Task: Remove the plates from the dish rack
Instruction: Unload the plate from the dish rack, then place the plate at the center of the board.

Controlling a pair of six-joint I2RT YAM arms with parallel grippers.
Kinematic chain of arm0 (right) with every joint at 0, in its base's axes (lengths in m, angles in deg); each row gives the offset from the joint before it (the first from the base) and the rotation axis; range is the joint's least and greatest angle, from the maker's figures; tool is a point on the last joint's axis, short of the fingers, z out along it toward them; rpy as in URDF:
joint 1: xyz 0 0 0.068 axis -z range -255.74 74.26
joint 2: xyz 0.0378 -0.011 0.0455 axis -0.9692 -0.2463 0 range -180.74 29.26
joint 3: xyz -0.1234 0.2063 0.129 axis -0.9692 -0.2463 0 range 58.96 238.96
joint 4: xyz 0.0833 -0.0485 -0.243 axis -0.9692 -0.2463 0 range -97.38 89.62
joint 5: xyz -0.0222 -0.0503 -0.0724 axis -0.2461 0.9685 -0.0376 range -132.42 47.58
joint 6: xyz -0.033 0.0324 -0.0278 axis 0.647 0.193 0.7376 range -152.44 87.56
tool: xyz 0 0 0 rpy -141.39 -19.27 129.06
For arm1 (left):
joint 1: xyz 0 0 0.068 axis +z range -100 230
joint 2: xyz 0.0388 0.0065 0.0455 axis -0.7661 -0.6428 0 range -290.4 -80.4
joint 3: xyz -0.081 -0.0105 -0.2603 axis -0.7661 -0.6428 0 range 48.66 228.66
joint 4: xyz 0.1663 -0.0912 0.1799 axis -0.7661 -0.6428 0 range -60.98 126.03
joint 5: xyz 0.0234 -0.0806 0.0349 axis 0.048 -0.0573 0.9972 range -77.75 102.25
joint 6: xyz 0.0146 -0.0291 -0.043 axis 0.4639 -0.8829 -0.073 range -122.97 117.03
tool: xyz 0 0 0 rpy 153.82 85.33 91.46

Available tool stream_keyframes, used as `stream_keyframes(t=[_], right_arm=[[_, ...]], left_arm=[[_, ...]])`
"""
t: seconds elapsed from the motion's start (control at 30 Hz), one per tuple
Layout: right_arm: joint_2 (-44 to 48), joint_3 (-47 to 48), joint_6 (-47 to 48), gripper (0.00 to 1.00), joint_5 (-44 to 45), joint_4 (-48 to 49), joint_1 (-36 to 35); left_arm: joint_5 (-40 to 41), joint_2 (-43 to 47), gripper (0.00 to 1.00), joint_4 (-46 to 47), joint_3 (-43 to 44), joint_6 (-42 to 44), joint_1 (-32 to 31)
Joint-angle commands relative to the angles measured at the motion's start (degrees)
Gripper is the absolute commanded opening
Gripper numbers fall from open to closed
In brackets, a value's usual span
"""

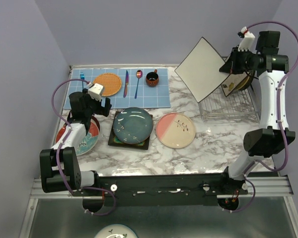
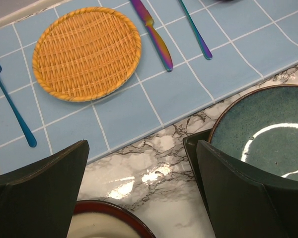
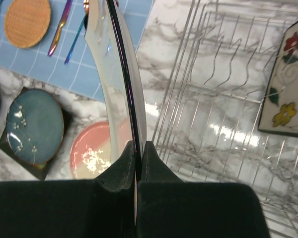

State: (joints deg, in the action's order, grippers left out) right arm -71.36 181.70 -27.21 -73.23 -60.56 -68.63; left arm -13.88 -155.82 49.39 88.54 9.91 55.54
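My right gripper (image 1: 227, 65) is shut on the edge of a square cream plate (image 1: 201, 69) and holds it tilted in the air, left of and above the silver dish rack (image 1: 227, 108). In the right wrist view my fingers (image 3: 120, 168) pinch its thin edge (image 3: 120, 64). A flowered plate (image 3: 287, 84) still stands in the rack (image 3: 223, 104). On the table lie a teal round plate (image 1: 133, 124) on a dark square plate (image 1: 115, 138), a pink and cream plate (image 1: 175, 130) and a red-rimmed plate (image 1: 84, 140). My left gripper (image 1: 98, 104) is open and empty above the red-rimmed plate's far edge (image 2: 114, 218).
A blue tiled mat (image 1: 120, 88) at the back holds an orange woven mat (image 1: 108, 84), a fork (image 1: 82, 78), a knife (image 1: 126, 83), a spoon (image 1: 138, 82) and a dark-red cup (image 1: 152, 78). Another plate (image 1: 114, 231) lies below the table's front edge.
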Motion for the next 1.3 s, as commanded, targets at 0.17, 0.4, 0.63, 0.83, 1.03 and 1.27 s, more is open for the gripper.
stream_keyframes(t=[0.17,0.4,0.63,0.83,1.03,1.27], right_arm=[[9.74,-13.92,5.74,0.01,-8.39,3.06,-0.70],[13.95,-22.53,9.62,0.01,-11.11,1.55,-0.87],[13.96,-29.22,12.08,0.01,-18.14,0.86,-2.19],[9.04,-28.17,12.34,0.01,-18.15,1.21,-6.76],[2.46,-25.18,11.99,0.01,-20.69,1.47,-11.41],[-4.05,-19.56,12.61,0.01,-23.50,0.86,-15.72]], left_arm=[[-0.41,-0.08,0.99,-1.59,3.10,0.12,-0.18],[-1.03,-0.43,0.99,-2.64,4.86,-0.75,-0.18],[-1.20,-1.13,0.99,-2.64,4.95,-0.93,-0.18],[0.20,-1.40,0.99,-1.24,4.42,-0.58,-0.18],[1.17,-2.80,0.99,-1.50,5.91,0.12,-0.09],[3.28,-3.86,0.99,0.87,6.97,-1.72,0.43]])
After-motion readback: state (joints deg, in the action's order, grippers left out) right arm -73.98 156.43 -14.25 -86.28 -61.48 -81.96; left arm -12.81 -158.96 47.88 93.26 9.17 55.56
